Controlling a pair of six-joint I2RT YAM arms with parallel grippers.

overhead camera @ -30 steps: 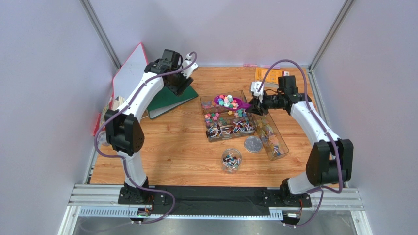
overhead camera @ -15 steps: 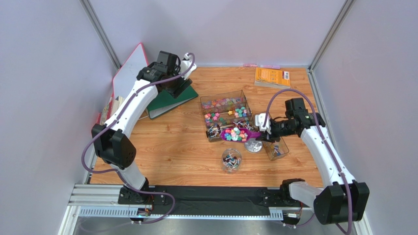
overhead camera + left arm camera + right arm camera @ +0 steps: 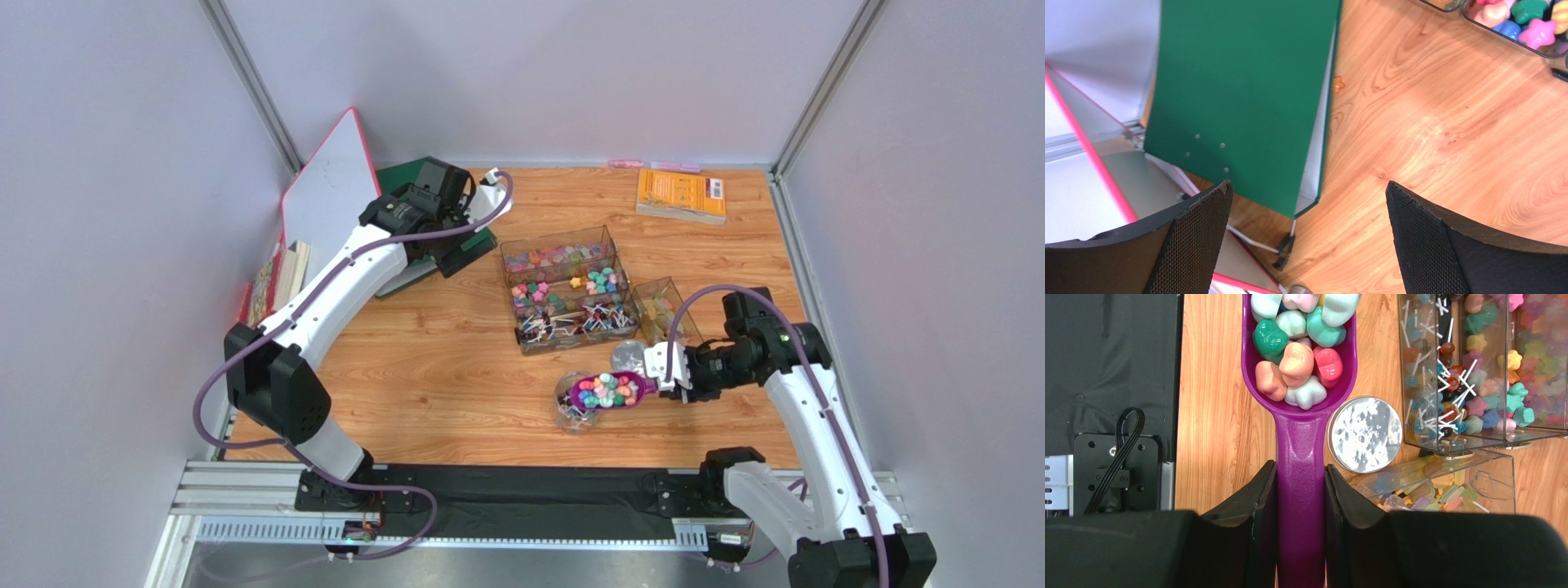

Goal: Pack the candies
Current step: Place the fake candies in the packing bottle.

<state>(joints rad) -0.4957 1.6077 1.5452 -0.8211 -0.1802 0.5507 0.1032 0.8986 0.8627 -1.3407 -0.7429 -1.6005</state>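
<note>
My right gripper [image 3: 678, 375] [image 3: 1300, 484] is shut on the handle of a purple scoop [image 3: 1300, 435]. The scoop [image 3: 610, 391] is full of mixed pink, green and white candies [image 3: 1296, 349] and hangs over a small clear round jar [image 3: 577, 407] that holds a few candies. More candies, some on white sticks, fill a divided clear tray [image 3: 567, 289] [image 3: 1475, 373] at mid table. My left gripper [image 3: 481, 206] [image 3: 1309, 202] is open and empty over the edge of a green binder [image 3: 1241, 92] at the back left.
A round silver lid [image 3: 631, 358] [image 3: 1364, 433] lies next to the jar. A long clear tray [image 3: 669, 316] of small sweets sits right of the divided tray. An orange book [image 3: 680, 194] lies at the back. A pink-edged board [image 3: 324, 196] leans at the left wall.
My right arm has carried the loaded scoop from above the divided tray toward me, past the lid, to over the jar. My left gripper has opened wider over the binder.
</note>
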